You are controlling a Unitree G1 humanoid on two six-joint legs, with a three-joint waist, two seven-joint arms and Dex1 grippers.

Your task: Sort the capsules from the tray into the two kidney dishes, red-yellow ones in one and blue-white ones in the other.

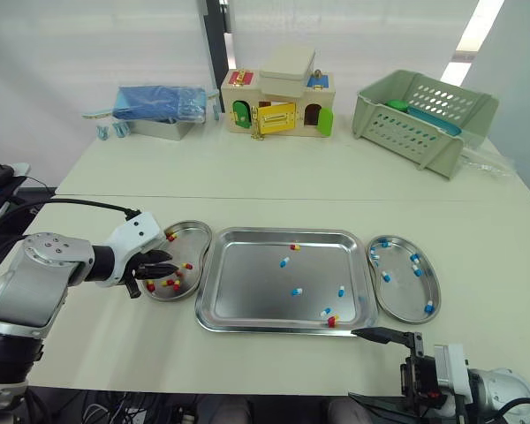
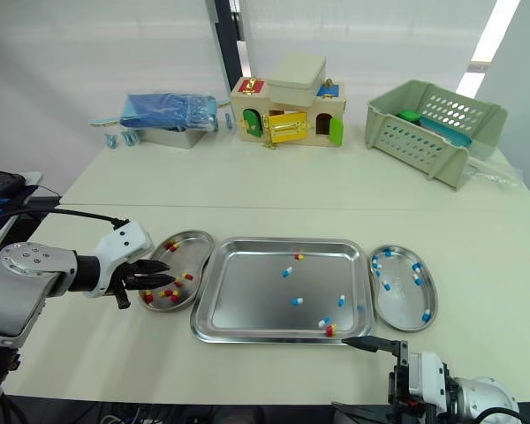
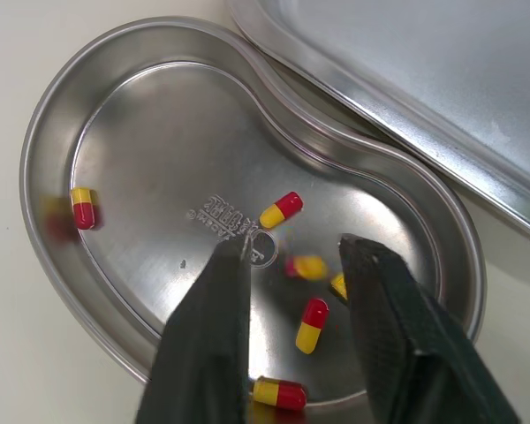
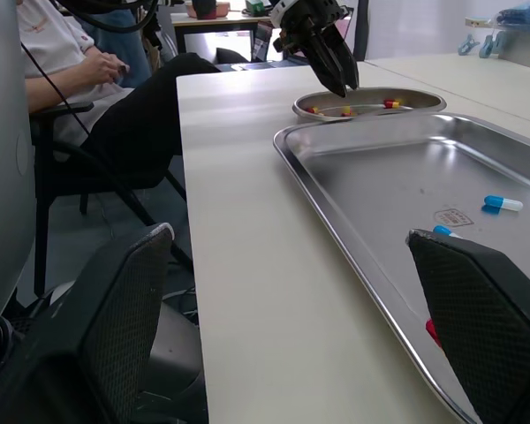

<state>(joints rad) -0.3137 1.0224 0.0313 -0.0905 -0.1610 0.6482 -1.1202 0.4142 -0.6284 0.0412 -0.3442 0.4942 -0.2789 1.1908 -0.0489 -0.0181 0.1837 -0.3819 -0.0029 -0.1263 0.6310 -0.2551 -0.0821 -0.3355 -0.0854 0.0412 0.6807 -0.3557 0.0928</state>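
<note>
The room is bright and evenly lit. A ceiling light panel glows almost blown-out white at the upper right of my head view. The desk looks pale, with thin, soft shadows along the tray, which carries a dull grey sheen. Seen from my left wrist, one capsule at my left hand is smeared, and the dish gives hazy reflections. My right hand has soft, unfocused fingers.

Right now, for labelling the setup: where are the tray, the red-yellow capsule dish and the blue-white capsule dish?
Tray (image 1: 252,296): left eye view, bare floor.
Kidney dish with red-yellow capsules (image 3: 159,159): left wrist view, bare floor.
Kidney dish with blue-white capsules (image 1: 405,296): left eye view, bare floor.
</note>
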